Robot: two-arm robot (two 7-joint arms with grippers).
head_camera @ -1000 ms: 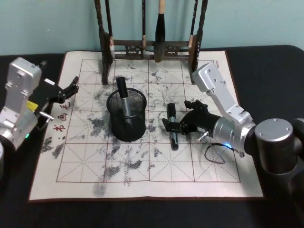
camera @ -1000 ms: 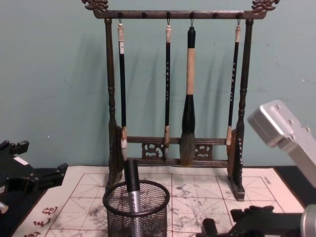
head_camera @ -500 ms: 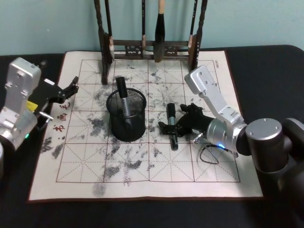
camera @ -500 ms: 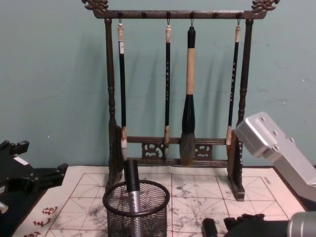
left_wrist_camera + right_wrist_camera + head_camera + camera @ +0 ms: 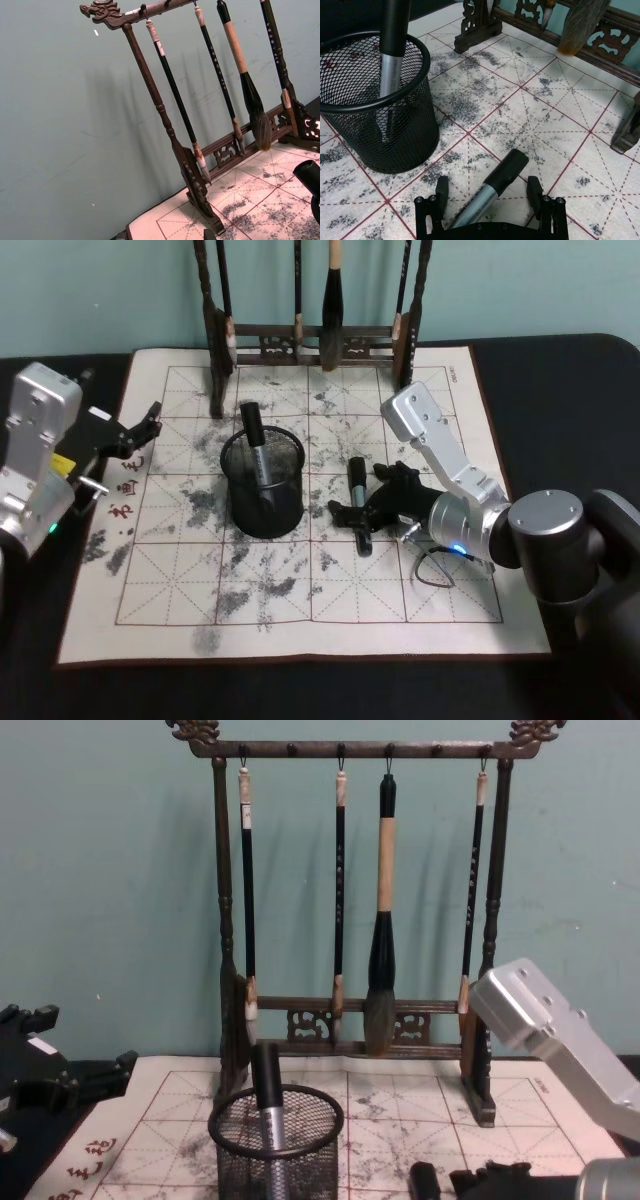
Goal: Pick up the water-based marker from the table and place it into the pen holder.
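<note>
The right pincer (image 5: pixel 487 187) sat low over the mat with its jaws spread wide, one finger on each side of the water-based marker (image 5: pixel 493 181), holding nothing yet. That straddle looked like the set-up for a grasp: the marker lay flat between the jaws with bare mat on both sides of it, and the jaws only needed to close across its grey barrel. Its black cap pointed away from the pincer, toward the brush rack (image 5: pixel 310 338) beyond.

To the pincer's left and slightly ahead, near but not touching the marker, stood the pen holder (image 5: pixel 380 125), upright on the white felt mat (image 5: pixel 300 610). It already carried a second marker (image 5: pixel 392 50), leaning cap-up against the rim, which left most of the mouth free. By my reading, the lift would have to clear that rim and come down beside the leaning marker, not onto it.

Farther left, well apart from the holder, the left pincer (image 5: pixel 148 432) was parked at the mat's edge, jaws parted and empty, out of the working path. The dark table (image 5: pixel 560 380) showed around the mat.

Counted: two markers, one lying between the jaws and one in the holder; one pen holder; one rack with four brushes hanging from it; two pincers, only the right one at work.
</note>
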